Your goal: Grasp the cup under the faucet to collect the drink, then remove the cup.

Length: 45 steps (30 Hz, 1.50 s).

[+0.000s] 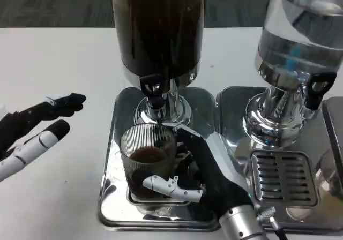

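While the cup [147, 162] sits under the faucet [154, 92], partly filled, the right hand [206, 175] wraps its ribbed wall; likely slick, spillable. Grip mid-body, upright. Left hand [35, 130] open, idle above the table [59, 68].

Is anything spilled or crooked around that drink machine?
Nothing stands out. The ribbed clear glass cup stands upright under the black faucet, held by the right hand, with dark drink inside it.
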### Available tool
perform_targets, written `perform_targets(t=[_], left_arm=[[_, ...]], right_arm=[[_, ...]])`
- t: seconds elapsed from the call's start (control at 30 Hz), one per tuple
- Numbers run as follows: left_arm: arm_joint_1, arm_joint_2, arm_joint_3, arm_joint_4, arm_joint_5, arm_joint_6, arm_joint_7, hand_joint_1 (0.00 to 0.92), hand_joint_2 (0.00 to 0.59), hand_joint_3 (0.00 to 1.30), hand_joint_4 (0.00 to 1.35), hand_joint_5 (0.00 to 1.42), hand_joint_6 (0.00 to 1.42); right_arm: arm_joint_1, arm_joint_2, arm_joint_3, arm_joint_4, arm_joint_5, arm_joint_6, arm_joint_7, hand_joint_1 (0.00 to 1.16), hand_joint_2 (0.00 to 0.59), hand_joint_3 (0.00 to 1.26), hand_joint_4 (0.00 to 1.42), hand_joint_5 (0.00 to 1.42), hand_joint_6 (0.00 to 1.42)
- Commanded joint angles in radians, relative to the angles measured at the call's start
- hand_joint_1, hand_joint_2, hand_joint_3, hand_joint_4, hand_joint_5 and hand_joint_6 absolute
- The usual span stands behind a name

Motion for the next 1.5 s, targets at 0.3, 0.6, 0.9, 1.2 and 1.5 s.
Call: perform_targets(t=[0.3,0.6,0.9,1.2,1.5], left_arm=[[-0.029,0.005,-0.022,0.04,0.003,-0.017,0.002,0.0,0.212,0.21,0.2,0.19,0.16],[-0.048,0.006,-0.028,0.068,0.004,-0.028,-0.002,0.0,0.213,0.2,0.2,0.19,0.16],[-0.067,0.008,-0.041,0.098,0.009,-0.044,-0.008,0.0,0.213,0.2,0.19,0.19,0.16],[-0.068,0.004,-0.074,0.115,0.009,-0.068,-0.012,0.0,0.214,0.19,0.19,0.19,0.16],[-0.082,0.003,-0.109,0.137,-0.004,-0.087,-0.036,0.0,0.205,0.18,0.17,0.19,0.16]], right_arm=[[0.029,-0.005,-0.028,-0.04,-0.001,-0.022,-0.032,0.67,0.208,0.38,0.47,0.65,0.82],[0.042,-0.012,-0.037,-0.052,0.0,-0.026,-0.043,0.67,0.213,0.4,0.49,0.67,0.84],[0.054,-0.016,-0.046,-0.071,-0.001,-0.031,-0.055,0.68,0.213,0.41,0.5,0.67,0.85],[0.073,-0.023,-0.06,-0.092,0.001,-0.028,-0.053,0.68,0.213,0.41,0.5,0.68,0.86],[0.09,-0.024,-0.071,-0.119,-0.001,-0.024,-0.05,0.68,0.215,0.42,0.51,0.69,0.87]])
